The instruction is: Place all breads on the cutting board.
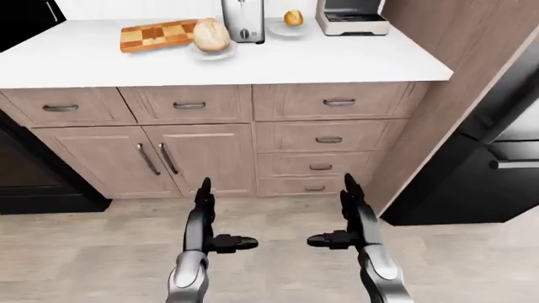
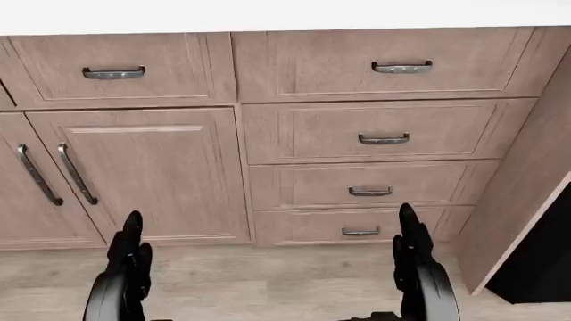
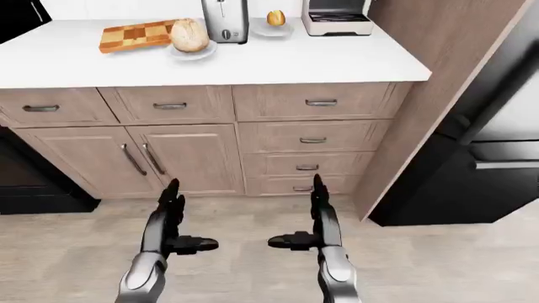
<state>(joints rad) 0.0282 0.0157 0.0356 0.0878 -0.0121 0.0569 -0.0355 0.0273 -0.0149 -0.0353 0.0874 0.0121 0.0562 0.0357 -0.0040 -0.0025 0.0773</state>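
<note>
A checkered wooden cutting board (image 1: 157, 35) lies on the white counter (image 1: 320, 57) at the upper left of the left-eye view. A large round bread loaf (image 1: 211, 35) rests on a plate just right of the board. A small bun (image 1: 293, 17) sits on another plate farther right, past the toaster. My left hand (image 1: 220, 221) and right hand (image 1: 339, 218) hang low over the floor, far below the counter, both open with fingers together and nothing in them.
A silver toaster (image 1: 243, 20) stands between the two plates, and a toaster oven (image 1: 352, 16) sits at the counter's right end. Drawers and cabinet doors (image 2: 383, 139) fill the space below. A tall wood panel (image 1: 438, 101) and a dark appliance (image 1: 497, 164) stand at right.
</note>
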